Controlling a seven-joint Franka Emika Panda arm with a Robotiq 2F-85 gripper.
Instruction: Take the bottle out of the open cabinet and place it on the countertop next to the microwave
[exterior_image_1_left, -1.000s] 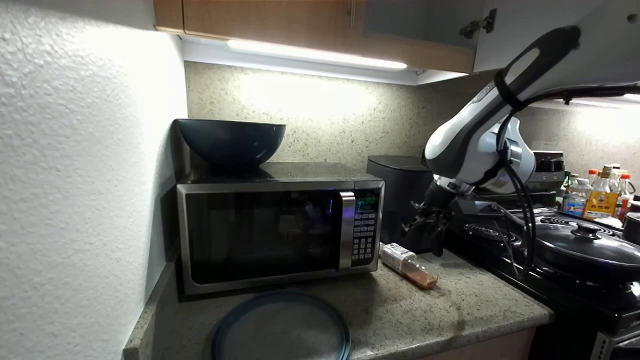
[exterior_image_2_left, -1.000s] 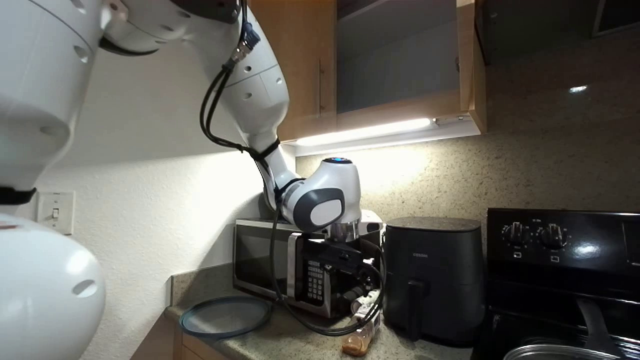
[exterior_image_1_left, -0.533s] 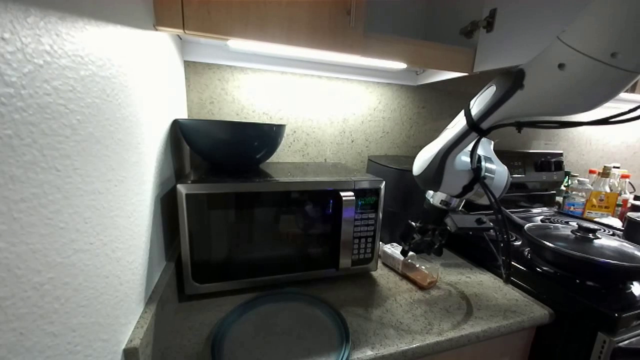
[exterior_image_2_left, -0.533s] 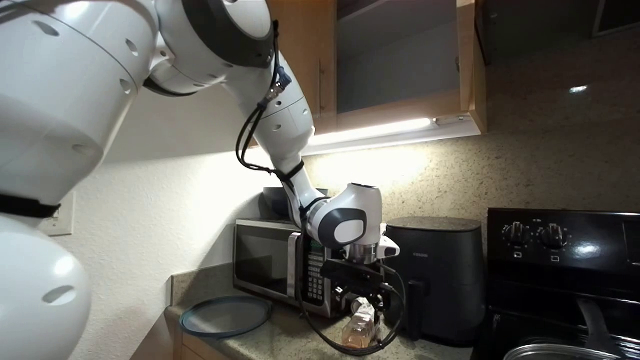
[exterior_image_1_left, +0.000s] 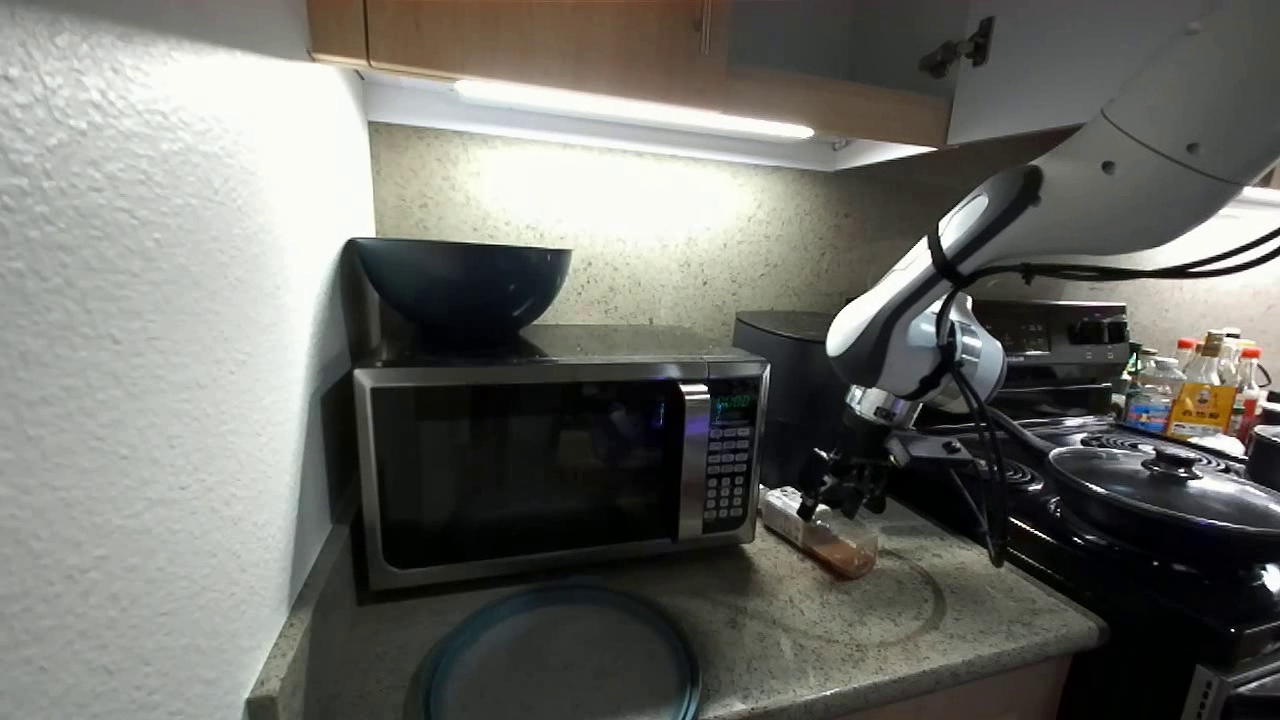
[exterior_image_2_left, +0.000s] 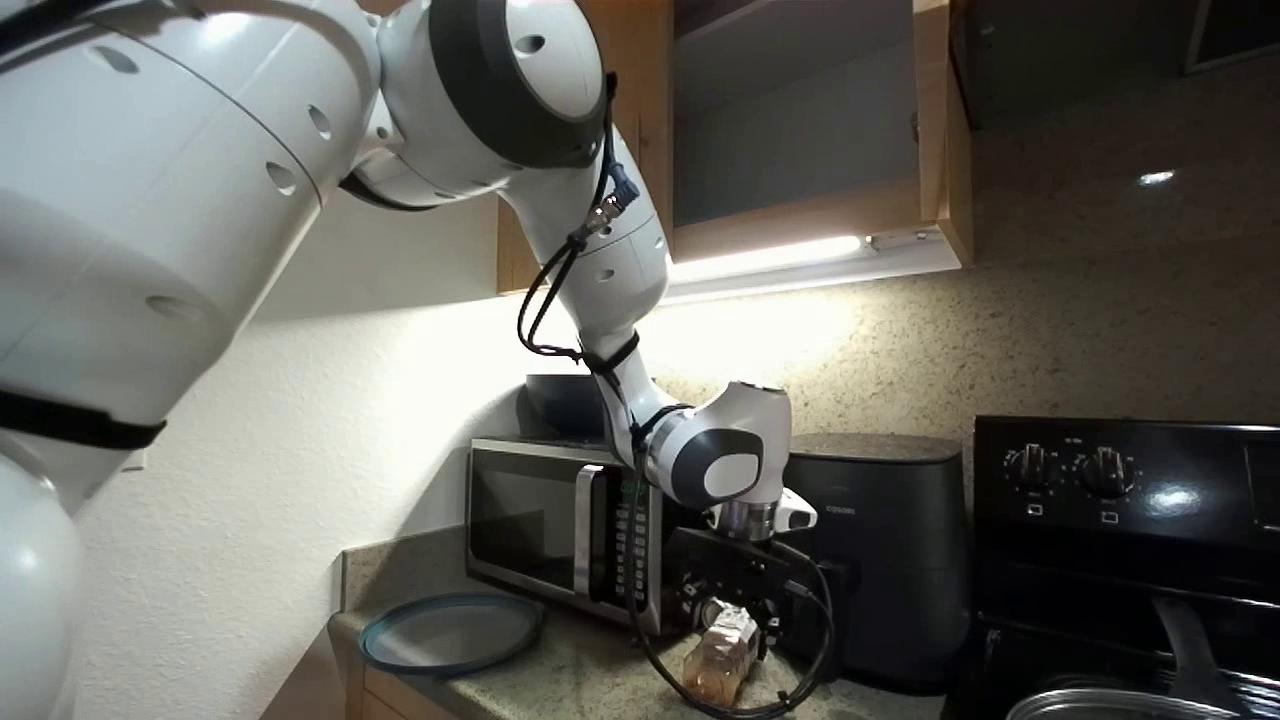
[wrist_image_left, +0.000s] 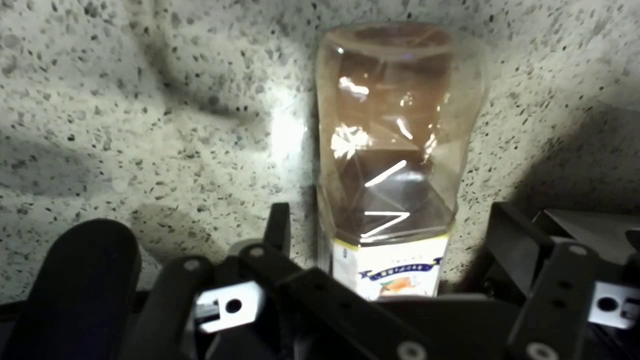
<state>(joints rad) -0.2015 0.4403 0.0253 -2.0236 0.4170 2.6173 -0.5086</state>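
bottle (wrist_image_left: 392, 160), clear with brown contents and a white label, lies on its side on the speckled countertop (exterior_image_1_left: 800, 650), beneath a black gripper (wrist_image_left: 390, 227) that points down. the gripper holds nothing: its two fingers (wrist_image_left: 278, 225) are spread, one at each side of the bottle, and the wrist view shows a strip of countertop between each finger and the plastic. whether the tips reach lower than the bottle's upper side is hard to tell.

just beside the bottle is the button-panel side of the microwave (exterior_image_1_left: 540, 470); a black air fryer (exterior_image_2_left: 890, 560) stands near both. farther out, a dark bowl (exterior_image_1_left: 465, 285) sits on the microwave, a round blue-rimmed lid (exterior_image_1_left: 565, 655) lies flat in front, and the open cabinet (exterior_image_2_left: 800, 220) is overhead.

the bottle is already out of the cabinet and next to the microwave, so the step in hand looks like a late one: most likely a grasp to straighten or stand up the bottle, as the open gripper has come down toward it. for a grasp, the next move calls for lowering a little if needed and closing evenly on the body.
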